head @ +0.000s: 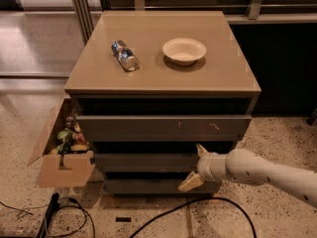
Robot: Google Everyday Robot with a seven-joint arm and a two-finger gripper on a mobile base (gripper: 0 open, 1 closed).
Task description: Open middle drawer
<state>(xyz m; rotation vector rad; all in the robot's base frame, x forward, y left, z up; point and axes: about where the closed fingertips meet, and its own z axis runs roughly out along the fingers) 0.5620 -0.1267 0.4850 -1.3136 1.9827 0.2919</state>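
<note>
The camera view looks down on a low cabinet with three drawer fronts stacked under its front edge. The middle drawer is the plain front between the taller scuffed front above and the lowest front below. None of its inside shows, so it appears shut. The gripper comes in from the right edge of the frame and sits at the right end of the middle drawer's front. Its two fingers are spread apart, one tip by the front's upper edge and the other by its lower edge, clamped on nothing. On the top, a can lies toward the left edge and a bowl sits right of centre. A cardboard box stands on the floor by the cabinet's left side. The step in hand looks like getting a hold on the handle-less front. Next, the fingers probably need to catch an edge firmly, then draw straight out toward the camera without slipping off.
</note>
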